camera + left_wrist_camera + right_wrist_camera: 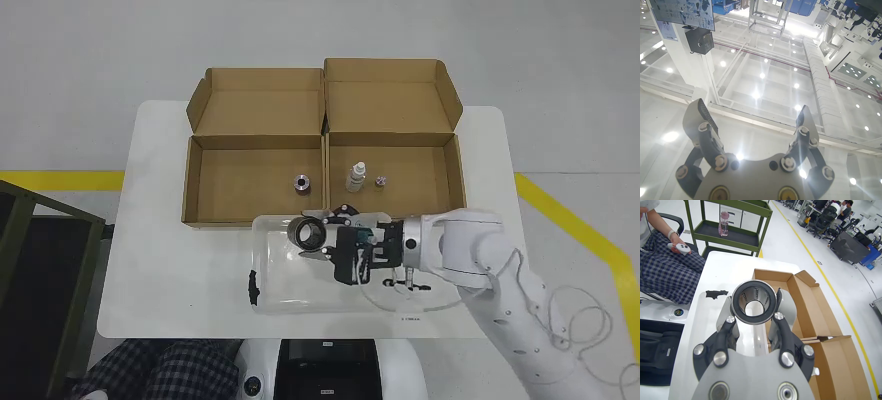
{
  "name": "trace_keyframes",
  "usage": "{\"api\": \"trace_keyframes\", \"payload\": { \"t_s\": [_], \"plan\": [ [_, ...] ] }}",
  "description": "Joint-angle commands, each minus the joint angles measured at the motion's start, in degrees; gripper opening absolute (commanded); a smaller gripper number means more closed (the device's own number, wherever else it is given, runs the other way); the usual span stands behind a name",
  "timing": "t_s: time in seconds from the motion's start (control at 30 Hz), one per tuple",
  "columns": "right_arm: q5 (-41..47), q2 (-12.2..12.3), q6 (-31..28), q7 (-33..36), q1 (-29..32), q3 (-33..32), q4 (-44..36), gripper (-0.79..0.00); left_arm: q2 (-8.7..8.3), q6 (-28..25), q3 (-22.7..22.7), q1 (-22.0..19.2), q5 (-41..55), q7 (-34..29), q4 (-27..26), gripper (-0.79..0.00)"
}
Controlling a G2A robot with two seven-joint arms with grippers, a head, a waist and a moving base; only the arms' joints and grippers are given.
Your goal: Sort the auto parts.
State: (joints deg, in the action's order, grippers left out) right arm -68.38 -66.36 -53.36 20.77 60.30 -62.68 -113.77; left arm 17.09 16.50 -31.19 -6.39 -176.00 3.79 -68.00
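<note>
Your right gripper (754,303) is clamped on the ringed metal sleeve (753,319), which sits between its fingers above the clear tray's (270,290) far edge, near the left cardboard box (240,185). Your left gripper (752,106) gapes wide, empty.

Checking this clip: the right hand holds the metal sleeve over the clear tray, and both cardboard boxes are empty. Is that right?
Not quite: the boxes are not empty. The top view shows a small metal part in the left box, and a white bottle-shaped part and a small dark part in the right box. The right hand does hold the metal sleeve over the clear tray.
</note>
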Motion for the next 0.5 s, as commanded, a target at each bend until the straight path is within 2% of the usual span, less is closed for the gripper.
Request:
{"api": "trace_keyframes", "payload": {
  "t_s": [0.0, 0.47],
  "plan": [
    [0.09, 0.11, 0.18, -0.19, -0.18, -0.46, -0.91, -0.785, 0.0, 0.0, 0.0, 0.0, 0.0, 0.0, 0.0, 0.0],
    [0.08, 0.84, 1.44, -1.7, -0.22, -3.32, -4.99, -0.785, 0.0, 0.0, 0.0, 0.0, 0.0, 0.0, 0.0, 0.0]
  ]
}}
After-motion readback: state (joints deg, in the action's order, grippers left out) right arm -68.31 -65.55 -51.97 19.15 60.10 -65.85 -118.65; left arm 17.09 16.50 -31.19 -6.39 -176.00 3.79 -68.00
